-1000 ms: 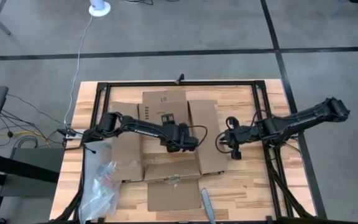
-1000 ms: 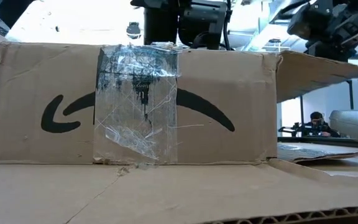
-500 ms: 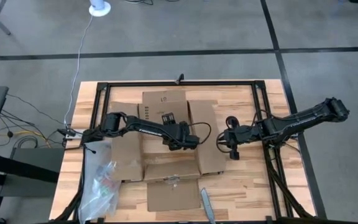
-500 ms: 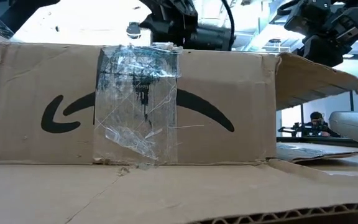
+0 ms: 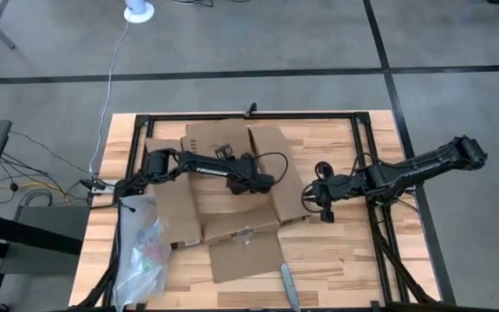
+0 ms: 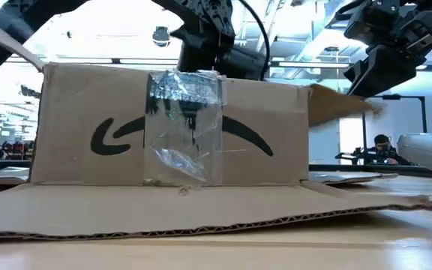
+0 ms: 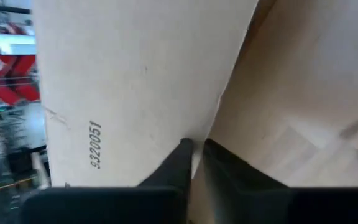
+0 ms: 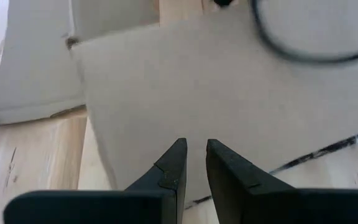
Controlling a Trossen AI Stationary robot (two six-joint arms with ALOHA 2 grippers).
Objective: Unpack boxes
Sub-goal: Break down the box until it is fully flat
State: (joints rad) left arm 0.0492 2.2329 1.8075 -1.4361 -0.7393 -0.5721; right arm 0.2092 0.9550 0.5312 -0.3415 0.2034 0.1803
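The brown cardboard box [image 5: 223, 186] lies opened on the wooden table [image 5: 345, 260], a little turned, with its flaps spread open to all sides. In the low view its near wall shows a dark smile-arrow print [image 6: 178, 135] and a crumpled strip of clear tape [image 6: 184, 124] over the middle.

The left gripper [image 5: 251, 182] reaches into the box from above. In the left wrist view its fingers [image 7: 178, 163] are nearly pressed together and pinch the edge of a cardboard panel that carries the printed number 9320051.

The right gripper [image 5: 319, 198] hangs just beside the right flap of the box. In the right wrist view its fingers [image 8: 174, 165] stand close together with a thin gap, over the flap, and they hold nothing.

A clear plastic bag [image 5: 141, 251] lies on the table near the left front corner.
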